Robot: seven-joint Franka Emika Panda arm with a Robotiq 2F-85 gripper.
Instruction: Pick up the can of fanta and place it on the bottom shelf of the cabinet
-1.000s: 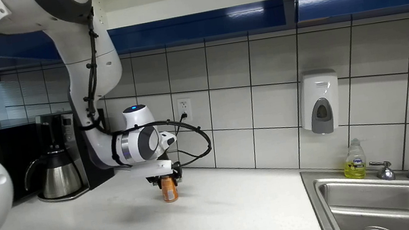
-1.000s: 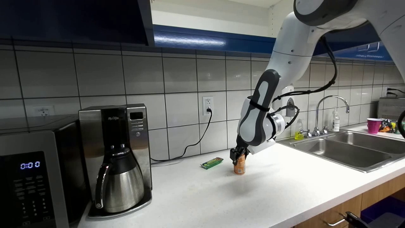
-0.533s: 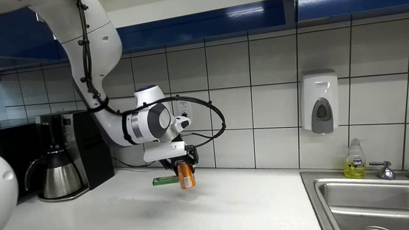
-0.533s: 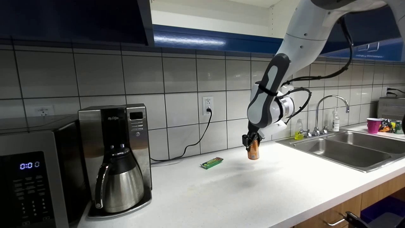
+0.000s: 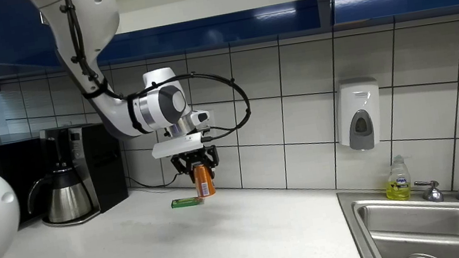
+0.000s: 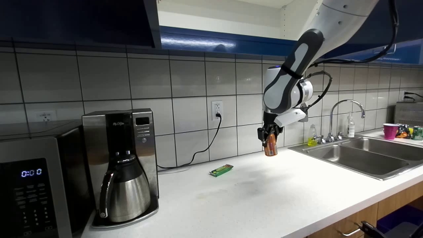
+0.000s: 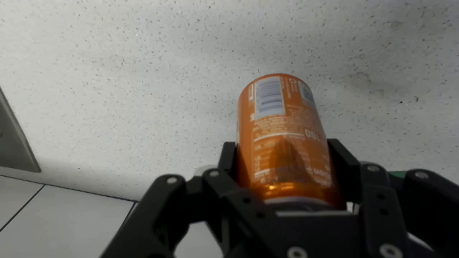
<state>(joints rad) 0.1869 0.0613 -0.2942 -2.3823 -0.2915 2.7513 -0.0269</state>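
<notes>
– White tiles [image 6: 188,114] back the pale counter [image 6: 231,205]. Where's the can [image 6: 271,145]?

– Held above the counter, fingers [image 7: 227,159] clamped on its upper sides.

– Good spot?

– Probably; thin, slick metal could dent, so hold firm without crushing.

– And the cabinet [image 6: 218,16]?

– Open in both exterior views; the wrist view misses it but shows the can's barcode [image 7: 269,96] close up.

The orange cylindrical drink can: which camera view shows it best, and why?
The wrist view: the orange can is largest there, with its barcode and white print visible; the black two-fingered gripper hides part of its top end. Both exterior views show it smaller, held above the white countertop, its upper end inside the gripper.
</notes>
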